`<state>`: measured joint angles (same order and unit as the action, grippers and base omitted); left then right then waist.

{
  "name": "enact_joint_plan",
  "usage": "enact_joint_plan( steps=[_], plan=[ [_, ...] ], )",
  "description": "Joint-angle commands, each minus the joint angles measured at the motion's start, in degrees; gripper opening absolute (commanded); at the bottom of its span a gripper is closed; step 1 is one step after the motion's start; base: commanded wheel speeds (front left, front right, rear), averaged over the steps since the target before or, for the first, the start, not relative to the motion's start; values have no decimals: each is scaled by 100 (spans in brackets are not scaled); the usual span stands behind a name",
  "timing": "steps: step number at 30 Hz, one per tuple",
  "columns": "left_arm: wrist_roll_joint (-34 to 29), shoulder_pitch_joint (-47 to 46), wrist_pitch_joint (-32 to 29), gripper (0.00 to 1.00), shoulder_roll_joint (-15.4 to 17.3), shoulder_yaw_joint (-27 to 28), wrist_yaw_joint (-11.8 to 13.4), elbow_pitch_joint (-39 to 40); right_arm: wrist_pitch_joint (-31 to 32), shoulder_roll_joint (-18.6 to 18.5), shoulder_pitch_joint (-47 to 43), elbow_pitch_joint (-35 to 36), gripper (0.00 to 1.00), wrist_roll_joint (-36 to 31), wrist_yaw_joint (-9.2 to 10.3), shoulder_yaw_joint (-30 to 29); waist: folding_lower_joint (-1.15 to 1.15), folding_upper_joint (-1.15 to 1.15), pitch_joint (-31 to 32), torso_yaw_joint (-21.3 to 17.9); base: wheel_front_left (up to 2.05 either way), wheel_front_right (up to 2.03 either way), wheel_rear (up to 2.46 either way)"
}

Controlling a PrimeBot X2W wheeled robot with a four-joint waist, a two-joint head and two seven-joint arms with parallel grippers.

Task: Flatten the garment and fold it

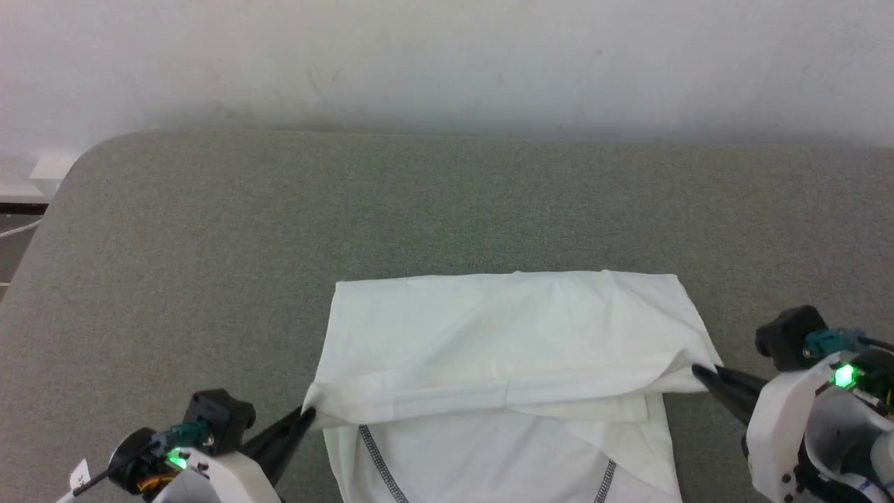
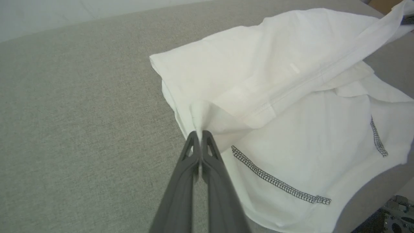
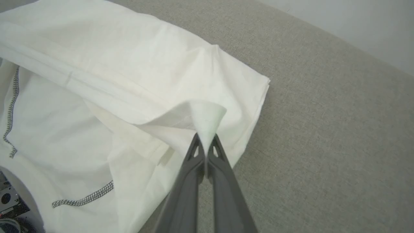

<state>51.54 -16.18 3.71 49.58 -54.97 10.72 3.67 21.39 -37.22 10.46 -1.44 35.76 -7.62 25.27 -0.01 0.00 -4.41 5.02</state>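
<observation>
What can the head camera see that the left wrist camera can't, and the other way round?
Head view, not the left wrist view: a green light glowing on each arm, and the table with its rounded far corner. Left wrist view, not the head view: where the zigzag stitching ends near the edge of the shirt, and dark machinery below the table edge. Both: the white shirt, folded over on the grey table, with the left end effector shut on a pinched corner.
</observation>
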Motion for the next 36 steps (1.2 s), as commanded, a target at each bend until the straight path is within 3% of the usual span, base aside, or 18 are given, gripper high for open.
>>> enact_joint_plan(
  steps=[1,11,20,21,22,26,31,36],
  plan=[
    [47,121,-15,0,65,-49,44,44,185,-6,-242,213,0,-32,13,-108,1,0,-5,6,0,0,0],
    [176,549,-232,0,135,-387,-60,-76,1324,47,-1316,1030,0,125,13,-398,1,0,108,84,0,0,0],
    [-134,676,-351,0,15,-807,-225,-666,1801,-25,-1666,982,0,69,13,-91,1,0,108,86,0,0,0],
    [-146,665,-377,15,-24,-842,-263,-729,1802,-34,-1666,934,0,46,13,-79,1,0,106,85,0,0,0],
    [-129,669,-404,100,-60,-863,-282,-805,1824,-21,-1678,848,100,39,13,-110,1,0,105,84,0,0,0],
    [-75,679,-408,100,-126,-867,-302,-1013,1879,77,-1660,815,100,183,13,-195,1,0,139,88,0,0,0],
    [-56,581,-91,100,-109,-668,-278,-1052,1818,285,-1549,1117,100,546,13,-727,1,0,211,128,0,0,0],
    [326,468,536,100,-125,-7,10,-1073,2113,827,-1623,1379,100,1141,13,-1555,1,0,289,176,0,0,0]
  ],
)
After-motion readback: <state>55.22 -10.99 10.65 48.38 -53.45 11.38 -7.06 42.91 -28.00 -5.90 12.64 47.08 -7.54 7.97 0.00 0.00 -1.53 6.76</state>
